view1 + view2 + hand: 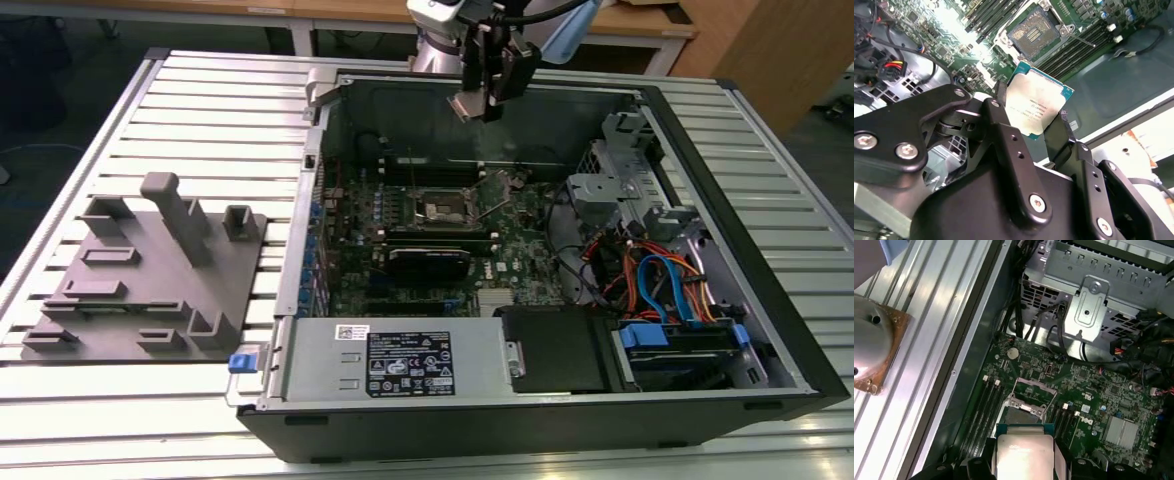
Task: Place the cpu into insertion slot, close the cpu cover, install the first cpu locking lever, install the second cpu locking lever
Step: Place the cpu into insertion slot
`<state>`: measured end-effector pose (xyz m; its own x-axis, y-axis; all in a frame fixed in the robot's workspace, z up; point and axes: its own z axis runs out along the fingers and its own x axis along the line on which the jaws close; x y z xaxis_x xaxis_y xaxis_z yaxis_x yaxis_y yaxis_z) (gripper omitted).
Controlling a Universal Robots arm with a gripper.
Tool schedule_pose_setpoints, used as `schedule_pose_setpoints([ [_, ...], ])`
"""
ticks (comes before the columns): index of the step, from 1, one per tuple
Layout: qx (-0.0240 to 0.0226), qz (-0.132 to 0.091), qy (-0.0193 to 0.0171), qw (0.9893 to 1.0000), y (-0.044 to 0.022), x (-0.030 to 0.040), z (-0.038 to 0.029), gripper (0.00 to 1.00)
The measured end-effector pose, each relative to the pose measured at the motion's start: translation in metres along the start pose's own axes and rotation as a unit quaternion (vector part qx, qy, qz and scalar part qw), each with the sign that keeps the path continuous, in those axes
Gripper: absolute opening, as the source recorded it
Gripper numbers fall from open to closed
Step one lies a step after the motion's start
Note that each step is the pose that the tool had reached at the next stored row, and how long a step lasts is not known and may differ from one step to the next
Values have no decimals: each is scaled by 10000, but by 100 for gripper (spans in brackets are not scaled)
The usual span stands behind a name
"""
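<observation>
Cpu (1036, 102) held in gripper (1032, 112), apart from insertion slot (1033, 34).

There was one cpu (1036, 104), one insertion slot (1033, 34), one computer case (507, 432), one grey fixture plate (140, 288), and seemingly one black card (427, 263).

Nothing can be read clearly. In the exterior view a big black label (407, 362) with white print and little signs is stuck on the silver box (310, 372), and a small white sticker (351, 332) sits just left of it; all of the print is too tiny to read. In the second wrist view the cpu (1036, 102) has faint lines of print on its metal top, too dim to read. In the first wrist view small white marks (1084, 413) stand on the green board (1089, 390), also too small to tell
</observation>
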<state>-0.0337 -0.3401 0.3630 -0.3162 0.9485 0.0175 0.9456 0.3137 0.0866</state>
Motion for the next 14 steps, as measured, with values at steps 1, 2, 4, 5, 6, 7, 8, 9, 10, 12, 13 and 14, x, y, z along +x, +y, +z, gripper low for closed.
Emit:
schedule_pose_setpoints([
  [1,0,12,-1,10000,0,0,0,54],
  [2,-1,14,-2,10000,0,0,0,54],
  [4,-1,17,-2,10000,0,0,1,54],
  [5,-1,17,-2,10000,0,0,1,54],
  [6,-1,17,-2,10000,0,0,1,54],
  [7,-1,17,-2,10000,0,0,1,54],
  [8,-1,17,-2,10000,0,0,1,54],
  [9,-1,17,-2,10000,0,0,1,54],
  [10,-1,17,-2,10000,0,0,1,54],
  [12,-1,17,-2,10000,0,0,0,54],
  [13,-1,17,-2,10000,0,0,1,54],
  [14,-1,18,-2,10000,0,0,1,54],
])
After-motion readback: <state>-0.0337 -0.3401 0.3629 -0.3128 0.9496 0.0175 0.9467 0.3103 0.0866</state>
